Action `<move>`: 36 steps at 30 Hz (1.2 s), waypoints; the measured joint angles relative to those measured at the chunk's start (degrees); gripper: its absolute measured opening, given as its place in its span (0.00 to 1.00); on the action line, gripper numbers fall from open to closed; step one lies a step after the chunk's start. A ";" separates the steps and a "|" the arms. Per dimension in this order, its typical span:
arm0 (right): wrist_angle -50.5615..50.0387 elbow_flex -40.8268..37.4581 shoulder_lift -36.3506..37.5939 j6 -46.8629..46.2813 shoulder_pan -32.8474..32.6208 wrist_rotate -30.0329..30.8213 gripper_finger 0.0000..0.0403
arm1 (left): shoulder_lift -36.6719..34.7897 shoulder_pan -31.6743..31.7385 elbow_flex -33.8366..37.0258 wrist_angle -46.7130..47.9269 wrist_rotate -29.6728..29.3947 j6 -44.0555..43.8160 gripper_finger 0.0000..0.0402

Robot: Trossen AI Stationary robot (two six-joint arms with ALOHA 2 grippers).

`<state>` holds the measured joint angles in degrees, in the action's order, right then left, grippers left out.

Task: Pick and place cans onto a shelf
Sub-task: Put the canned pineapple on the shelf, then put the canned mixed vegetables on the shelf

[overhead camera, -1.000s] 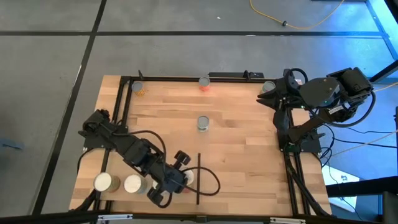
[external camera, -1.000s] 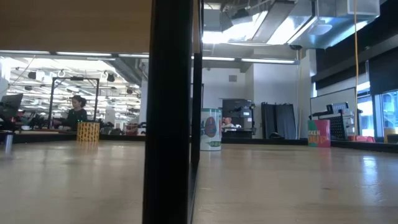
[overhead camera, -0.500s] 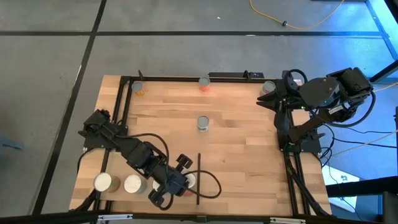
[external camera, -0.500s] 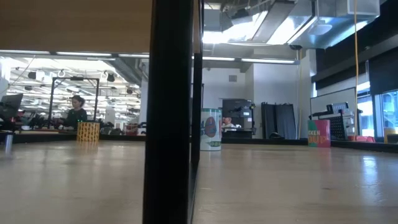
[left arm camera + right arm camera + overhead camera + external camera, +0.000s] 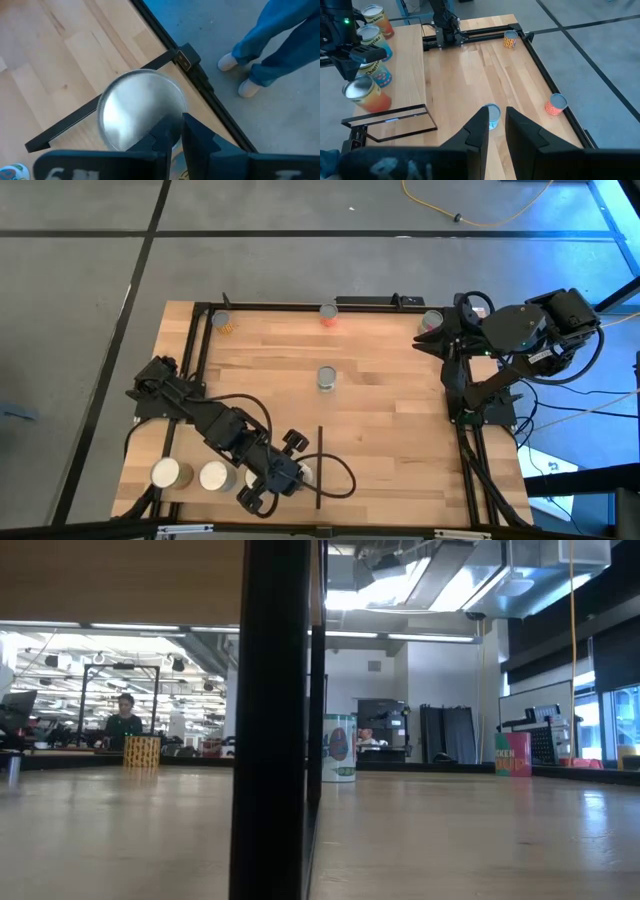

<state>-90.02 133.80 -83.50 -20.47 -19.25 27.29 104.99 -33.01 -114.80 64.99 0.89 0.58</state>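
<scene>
Near-left of the table [image 5: 400, 440]: shelf [image 5: 190, 442], black bar [image 5: 320, 470] along its right edge. Left gripper [image 5: 290, 473] sits over the right-hand end of the shelf, directly above a can [image 5: 137, 112] just beside the bar. Left wrist view: that can's silver top lies right under the tips. This gripper is nearly closed, and does not have hold of the can.

Two whitish-topped cans [image 5: 165, 473] [image 5: 213, 476] stand upright at the near-left of the shelf, side by side. Right wrist view gives four cans in a row on the shelf, the left arm over them.

On the bare table, all upright:
- centre can [image 5: 327, 378], alone, well apart from both arms
- far-edge can [image 5: 328, 312], red-orange, at mid-width
- far-left corner can [image 5: 220, 322], orange label
- far-right can [image 5: 432, 320], just beside the right gripper [image 5: 425, 338]

Right gripper: at the far-right edge, raised, pointing left across the table. Its fingers [image 5: 481, 131] stand a narrow gap apart with nothing between them.

Left wrist view: a person's blue trouser legs and pale shoes [image 5: 240, 75] on the floor beyond the table's near edge.
</scene>
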 joint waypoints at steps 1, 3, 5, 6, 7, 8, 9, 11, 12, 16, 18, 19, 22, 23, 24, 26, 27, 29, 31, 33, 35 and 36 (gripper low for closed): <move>0.00 0.00 0.00 0.00 -0.02 0.00 0.16 | 0.00 0.00 0.00 0.01 0.00 0.00 0.08; 0.00 0.00 0.00 0.00 0.00 0.02 0.16 | 0.00 0.00 0.00 0.02 -0.03 0.19 0.08; 0.00 0.00 0.00 0.00 -0.02 0.02 0.16 | 0.00 0.00 0.00 0.02 -0.07 1.01 0.07; 0.00 0.00 0.00 0.01 0.00 0.02 0.16 | 0.00 0.00 0.00 0.02 -0.09 1.30 0.07; 0.00 0.00 0.00 0.05 0.00 0.02 0.16 | 0.00 0.00 -0.03 0.05 -0.37 1.49 0.07; 0.00 0.00 0.00 0.12 0.00 0.02 0.16 | 0.00 0.02 -0.33 0.42 -1.13 1.52 0.08; 0.00 0.00 0.00 0.19 0.00 0.02 0.16 | 0.00 0.05 -0.78 0.82 -2.04 1.55 0.08; 0.00 0.00 0.00 0.66 0.00 0.02 0.16 | -0.37 0.12 -2.01 1.88 -4.39 1.53 0.08; 0.00 0.00 0.00 1.11 0.00 0.02 0.16 | -0.67 0.36 -2.80 2.49 -5.65 1.52 0.08; 0.00 0.00 0.00 1.40 -0.01 0.03 0.16 | -2.11 1.74 -5.65 3.24 -10.77 1.00 0.08; 0.00 0.00 0.00 1.46 -0.01 0.04 0.16 | -3.07 2.92 -7.04 3.56 -12.52 0.09 0.08; 0.00 0.00 0.00 1.46 -0.02 0.04 0.16 | -3.68 3.43 -7.49 4.28 -13.60 -0.50 0.08; 0.00 0.00 -0.02 1.44 -0.02 0.04 0.16 | -5.52 5.47 -7.93 6.69 -17.53 -2.13 0.08; 0.00 0.02 -0.16 1.31 -0.02 0.07 0.16 | -6.14 6.20 -7.93 7.59 -19.29 -2.84 0.08; 0.00 0.02 -0.29 1.25 0.00 0.07 0.16 | -6.71 6.95 -7.93 8.91 -21.06 -3.58 0.08; 0.00 0.02 -0.86 1.35 0.00 0.07 0.16 | -7.89 8.86 -7.93 10.26 -23.63 -5.28 0.08; 0.00 0.02 -1.23 1.49 0.00 0.05 0.16 | -8.52 9.80 -7.93 11.30 -24.29 -6.27 0.07; 0.00 0.01 -1.99 1.53 0.00 -0.28 0.16 | -9.24 12.21 -7.93 14.25 -24.52 -8.10 0.07; 0.00 0.00 -2.83 1.57 0.05 -1.42 0.16 | -9.94 14.83 -7.89 17.62 -24.52 -10.38 0.08; 0.00 0.00 -3.64 1.51 0.78 -3.02 0.16 | -10.42 17.47 -7.89 20.77 -24.78 -12.55 0.08; 0.00 0.00 -4.61 1.29 2.01 -5.24 0.16 | -11.11 19.90 -7.89 23.01 -24.34 -13.10 0.08; 0.00 0.00 -5.17 1.29 2.95 -6.58 0.16 | -11.31 20.83 -7.89 23.75 -23.81 -12.84 0.08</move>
<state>-90.02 133.80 -88.67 -19.18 -16.30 20.71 93.68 -12.19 -122.69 88.74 -22.92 -12.26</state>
